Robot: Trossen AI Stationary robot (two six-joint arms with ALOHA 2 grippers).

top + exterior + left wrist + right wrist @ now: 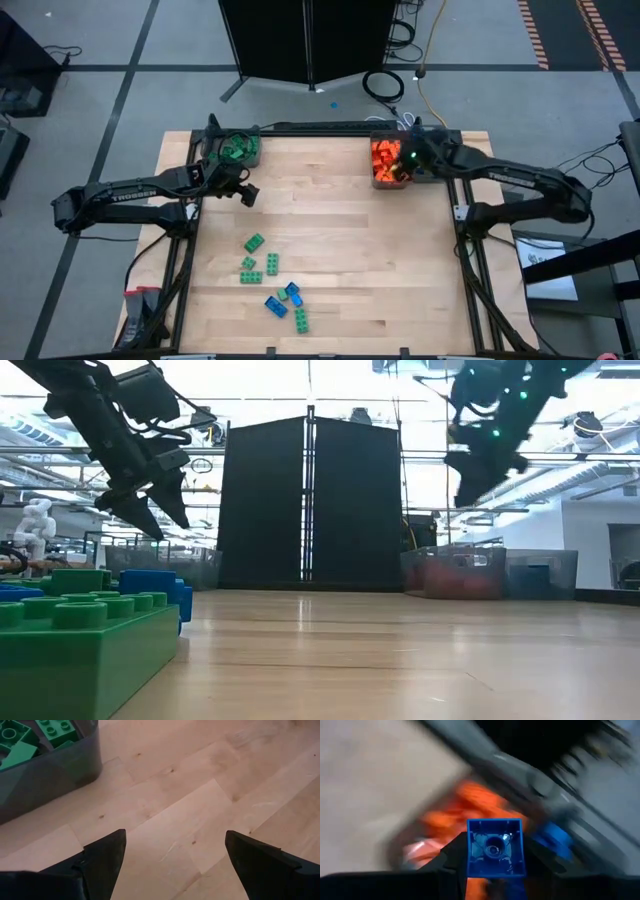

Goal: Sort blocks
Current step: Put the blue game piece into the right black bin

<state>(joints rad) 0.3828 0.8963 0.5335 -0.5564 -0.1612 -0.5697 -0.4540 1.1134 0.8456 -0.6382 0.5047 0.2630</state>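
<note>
My right gripper (pixel 408 160) is shut on a small blue block (pixel 495 847) and hangs high over the grey bin of orange blocks (pixel 387 160) at the table's far right. My left gripper (pixel 245 192) is open over bare wood with nothing between its fingers (pixel 107 855). It stands just near of the grey bin of green blocks (pixel 233 148). Loose green blocks (pixel 258 264) and blue blocks (pixel 276 305) lie flat on the table near its front edge. My right gripper pinches the blue block by two opposite side walls (pixel 470 851) between its two fingers (pixel 451 857). The block's hollow underside (pixel 494 845) faces back toward the wrist. It is lifted clear, high above the orange bin.
A bin holding blue blocks (pixel 540 573) stands right of the orange one (pixel 455 572), largely hidden under my right arm in the high view. The table's middle (pixel 340 230) is bare wood. A large dark panel (pixel 308 500) stands beyond the far edge.
</note>
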